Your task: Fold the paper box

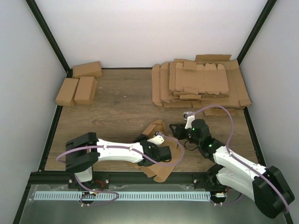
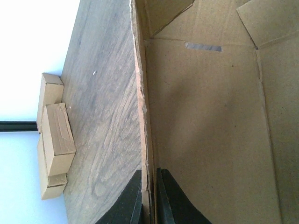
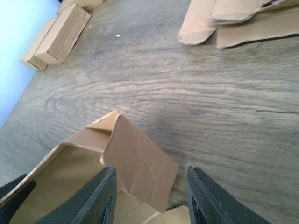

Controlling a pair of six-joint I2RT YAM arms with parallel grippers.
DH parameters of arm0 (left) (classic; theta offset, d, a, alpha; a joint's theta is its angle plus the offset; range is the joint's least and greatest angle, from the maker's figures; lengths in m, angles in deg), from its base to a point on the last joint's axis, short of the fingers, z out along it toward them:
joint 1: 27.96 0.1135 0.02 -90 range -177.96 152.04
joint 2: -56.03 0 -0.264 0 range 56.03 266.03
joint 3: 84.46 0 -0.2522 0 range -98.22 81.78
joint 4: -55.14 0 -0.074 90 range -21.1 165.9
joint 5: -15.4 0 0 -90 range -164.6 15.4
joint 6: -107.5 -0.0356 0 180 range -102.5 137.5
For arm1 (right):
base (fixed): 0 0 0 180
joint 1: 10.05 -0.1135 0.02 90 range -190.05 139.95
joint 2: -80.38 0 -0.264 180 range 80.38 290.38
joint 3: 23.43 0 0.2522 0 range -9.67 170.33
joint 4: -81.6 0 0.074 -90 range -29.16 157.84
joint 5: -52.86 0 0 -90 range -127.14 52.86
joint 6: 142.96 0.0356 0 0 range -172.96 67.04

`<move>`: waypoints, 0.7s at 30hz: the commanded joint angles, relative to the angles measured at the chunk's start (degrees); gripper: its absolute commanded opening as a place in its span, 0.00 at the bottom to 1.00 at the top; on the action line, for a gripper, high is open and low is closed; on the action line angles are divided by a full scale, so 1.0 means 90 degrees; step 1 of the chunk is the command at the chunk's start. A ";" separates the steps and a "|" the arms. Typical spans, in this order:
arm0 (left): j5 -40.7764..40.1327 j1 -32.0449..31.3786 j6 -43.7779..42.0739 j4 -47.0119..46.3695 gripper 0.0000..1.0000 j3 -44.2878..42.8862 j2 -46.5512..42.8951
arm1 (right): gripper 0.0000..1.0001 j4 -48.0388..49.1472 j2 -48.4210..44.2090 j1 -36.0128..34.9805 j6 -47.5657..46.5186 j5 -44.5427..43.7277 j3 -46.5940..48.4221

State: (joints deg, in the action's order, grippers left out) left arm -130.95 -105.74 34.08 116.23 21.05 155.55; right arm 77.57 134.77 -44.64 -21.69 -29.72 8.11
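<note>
The paper box point(image 1: 161, 173) is a half-folded brown cardboard sheet lying between the two arms near the table's front edge. My left gripper point(image 1: 158, 140) is shut on one upright wall of it; in the left wrist view the fingers point(image 2: 166, 200) pinch that wall's thin edge point(image 2: 145, 140), with the box's inside panel point(image 2: 205, 121) to the right. My right gripper point(image 1: 176, 130) is open at the box's right side. In the right wrist view a raised flap point(image 3: 140, 158) stands between the spread fingers point(image 3: 105, 196), touching neither.
Three folded cartons point(image 1: 77, 86) sit at the back left, and they also show in the wrist views point(image 2: 56, 135) point(image 3: 63, 32). A big stack of flat cardboard blanks point(image 1: 201, 84) fills the back right. Black frame rails border the wooden table point(image 1: 117, 107).
</note>
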 commanded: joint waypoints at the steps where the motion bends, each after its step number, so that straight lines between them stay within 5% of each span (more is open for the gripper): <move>1: -0.0143 -0.0044 0.0111 0.0055 0.09 -0.0017 0.0019 | 0.43 -0.0246 -0.0174 0.0605 0.0281 0.0779 0.0060; 11: -0.0470 -0.0247 0.0325 0.0442 0.08 -0.0216 0.0160 | 0.46 -0.0321 0.2074 0.1731 0.0496 0.2668 0.1455; 21: -0.0676 -0.0378 0.0473 0.0628 0.08 -0.0288 0.0278 | 0.47 0.0044 0.3933 0.1750 0.0640 0.3826 0.2501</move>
State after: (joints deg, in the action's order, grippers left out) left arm -134.74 -108.47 37.09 120.58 20.00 157.24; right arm 76.11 166.24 -29.26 -16.82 -2.05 27.30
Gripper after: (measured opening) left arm 0.085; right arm 0.466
